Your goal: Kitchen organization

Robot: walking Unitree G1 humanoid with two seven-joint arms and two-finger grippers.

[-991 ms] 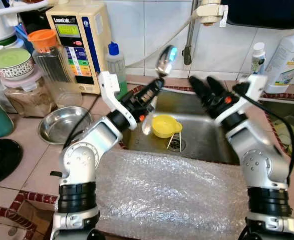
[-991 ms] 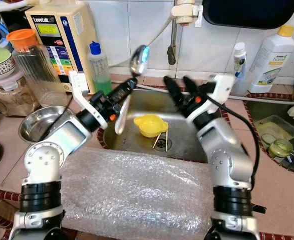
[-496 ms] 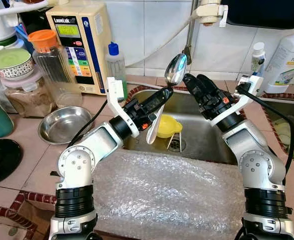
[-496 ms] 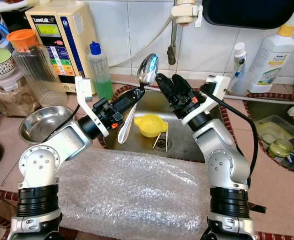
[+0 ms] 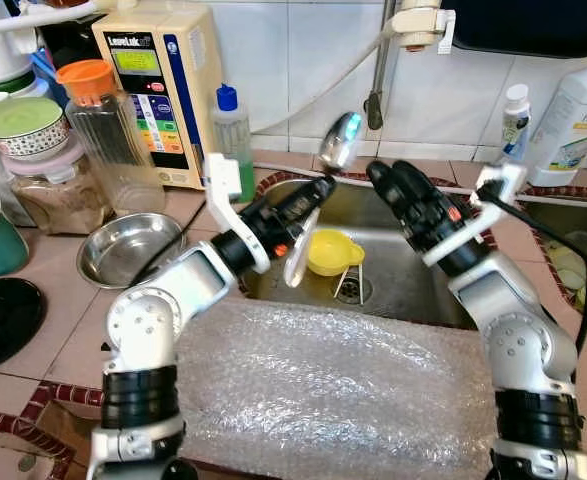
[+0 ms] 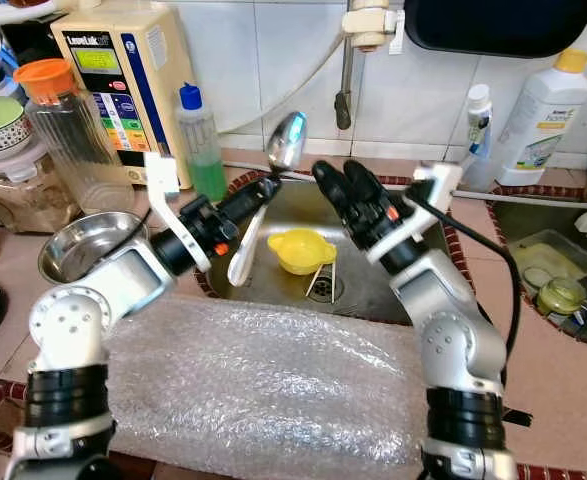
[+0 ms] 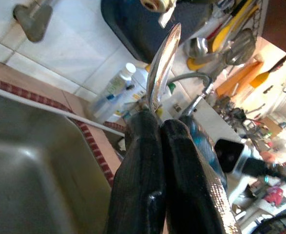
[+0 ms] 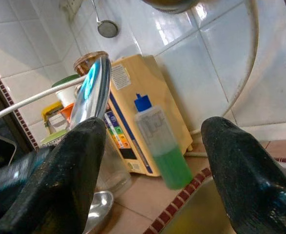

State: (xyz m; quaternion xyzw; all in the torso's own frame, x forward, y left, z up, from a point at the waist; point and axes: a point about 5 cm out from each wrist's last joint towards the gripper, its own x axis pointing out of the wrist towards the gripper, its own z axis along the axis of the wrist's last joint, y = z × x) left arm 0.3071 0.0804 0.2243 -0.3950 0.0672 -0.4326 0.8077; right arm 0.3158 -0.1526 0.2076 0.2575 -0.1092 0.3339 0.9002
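While the left gripper [image 5: 316,190] clamps a spoon [image 5: 340,139] above the sink [image 5: 413,262], the right gripper [image 5: 391,178] sits right beside it.
Right fingers [image 8: 242,170] are spread wide, spoon bowl up near one; yellow cup [image 5: 333,250] down in the sink.

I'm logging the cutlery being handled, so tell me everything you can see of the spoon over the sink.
The spoon is shiny silver metal, its oval bowl reflecting blue-white light. It is held tilted over the steel sink, bowl uppermost and handle slanting down toward the robot. The left gripper is shut on its neck just below the bowl; the left wrist view shows both fingers pinching it. The open right gripper is close beside the bowl; contact cannot be judged.
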